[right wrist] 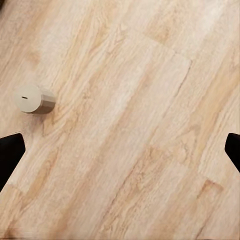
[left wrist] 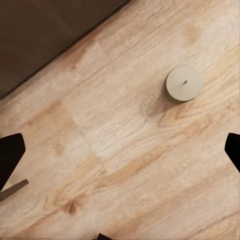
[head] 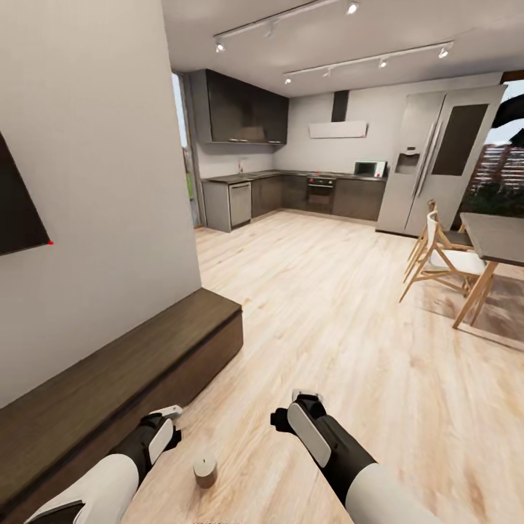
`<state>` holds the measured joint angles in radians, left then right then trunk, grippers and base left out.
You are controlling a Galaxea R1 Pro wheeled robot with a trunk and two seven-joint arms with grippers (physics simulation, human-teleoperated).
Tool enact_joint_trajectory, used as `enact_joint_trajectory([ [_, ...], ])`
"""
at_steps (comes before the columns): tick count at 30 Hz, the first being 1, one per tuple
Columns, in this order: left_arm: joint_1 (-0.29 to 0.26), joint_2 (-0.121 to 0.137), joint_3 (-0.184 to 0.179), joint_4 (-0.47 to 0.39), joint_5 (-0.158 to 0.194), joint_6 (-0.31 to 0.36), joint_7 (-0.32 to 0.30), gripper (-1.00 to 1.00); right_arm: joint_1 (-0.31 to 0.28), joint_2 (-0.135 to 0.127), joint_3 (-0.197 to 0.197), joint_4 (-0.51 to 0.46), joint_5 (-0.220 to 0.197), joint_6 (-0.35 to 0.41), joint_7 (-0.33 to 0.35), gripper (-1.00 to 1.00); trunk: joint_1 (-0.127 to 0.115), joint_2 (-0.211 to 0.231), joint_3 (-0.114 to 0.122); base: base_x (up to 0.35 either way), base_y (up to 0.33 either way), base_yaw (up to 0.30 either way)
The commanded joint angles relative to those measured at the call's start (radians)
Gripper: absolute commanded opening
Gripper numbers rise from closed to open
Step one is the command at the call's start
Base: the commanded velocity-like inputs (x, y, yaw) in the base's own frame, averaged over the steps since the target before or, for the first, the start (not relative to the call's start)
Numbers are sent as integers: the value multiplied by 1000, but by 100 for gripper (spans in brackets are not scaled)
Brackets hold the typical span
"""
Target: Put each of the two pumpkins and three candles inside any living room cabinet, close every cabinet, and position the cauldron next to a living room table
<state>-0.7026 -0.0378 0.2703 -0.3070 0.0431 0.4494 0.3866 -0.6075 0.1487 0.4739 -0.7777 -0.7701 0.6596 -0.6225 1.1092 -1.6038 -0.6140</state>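
Observation:
One candle (head: 205, 471), a stubby tan-grey cylinder, stands upright on the wood floor between my two arms. Above the floor, my left gripper (head: 169, 416) hangs open, and the candle (left wrist: 184, 83) lies off to one side of its fingers (left wrist: 11, 156). My right gripper (head: 301, 402) is open too, with the candle (right wrist: 34, 99) apart from its fingertips (right wrist: 10, 152). The cabinet (head: 109, 378), long, low and dark brown, runs along the wall just left of my left arm, its fronts shut. The pumpkins, the cauldron and the table are out of view.
A white wall with a dark screen (head: 18, 204) rises behind the cabinet. Open wood floor stretches ahead to grey kitchen units (head: 291, 195) and a fridge (head: 437, 160). A dining set with wooden chairs (head: 444, 255) stands at the right.

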Motion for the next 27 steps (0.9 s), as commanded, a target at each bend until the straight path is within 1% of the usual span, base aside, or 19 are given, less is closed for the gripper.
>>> enact_joint_trajectory([
  [1, 0, 0, 0, 0, 0, 0, 0, 100, 0, 0, 4, 0, 0, 0, 0, 100, 0, 0, 0, -9, -107, 290],
  [10, 0, -2, 0, 0, 0, 0, 0, 100, 0, 0, 11, 0, 0, 1, 0, 100, 0, 0, 0, -2, -203, 290],
  [21, 0, -4, 0, 0, 0, 0, 2, 100, 0, -1, 11, 0, 0, 0, 1, 100, 0, 0, 0, 0, -13, 285],
  [27, 0, -5, 0, 0, 0, 0, 2, 100, 0, -6, 19, 1, 1, -2, 1, 100, 0, 0, 0, 0, 0, 67],
])
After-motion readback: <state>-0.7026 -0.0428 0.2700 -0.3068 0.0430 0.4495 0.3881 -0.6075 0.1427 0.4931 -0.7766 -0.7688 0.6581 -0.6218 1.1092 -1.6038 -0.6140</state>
